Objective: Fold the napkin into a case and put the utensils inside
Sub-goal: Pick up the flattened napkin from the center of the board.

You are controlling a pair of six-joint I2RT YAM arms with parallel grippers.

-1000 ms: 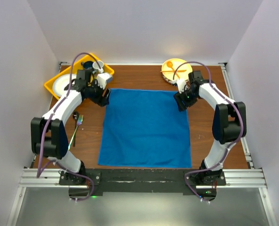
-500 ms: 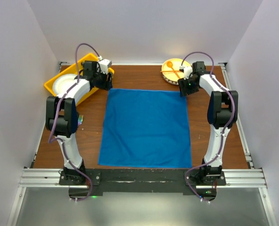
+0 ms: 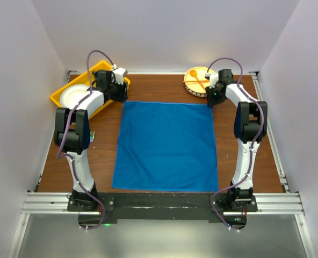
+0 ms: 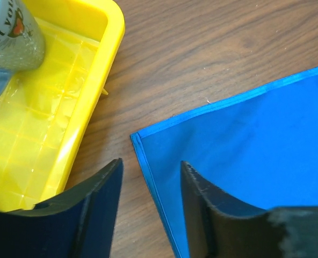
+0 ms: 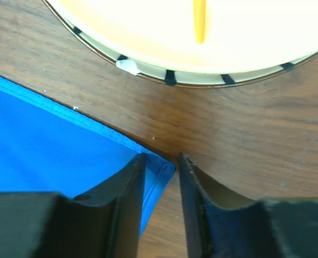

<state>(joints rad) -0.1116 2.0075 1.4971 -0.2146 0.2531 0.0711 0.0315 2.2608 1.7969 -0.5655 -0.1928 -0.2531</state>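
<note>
The napkin [image 3: 164, 145] lies flat and unfolded as a bright blue square in the middle of the table. My left gripper [image 3: 119, 95] is at its far left corner; in the left wrist view the open gripper [image 4: 151, 180] straddles the left hem of the napkin [image 4: 245, 145], with one finger over wood and one over cloth. My right gripper [image 3: 211, 98] is at the far right corner. In the right wrist view the gripper [image 5: 161, 172] has a narrow gap, and the corner of the napkin [image 5: 161, 167] lies flat inside it. The left arm hides most of the utensils [image 3: 91, 136].
A yellow tray [image 3: 59, 99] holding a white plate [image 3: 73, 95] stands at the back left; the left wrist view shows the tray [image 4: 51, 134] and a mug [image 4: 14, 32] in it. A striped plate [image 3: 194, 75] with orange plastic cutlery [image 5: 200, 21] sits beyond the right corner.
Both arms have stretched out, carrying the grippers back onto the napkin's two far corners. Both pairs of jaws have narrowed, the right more than the left.
</note>
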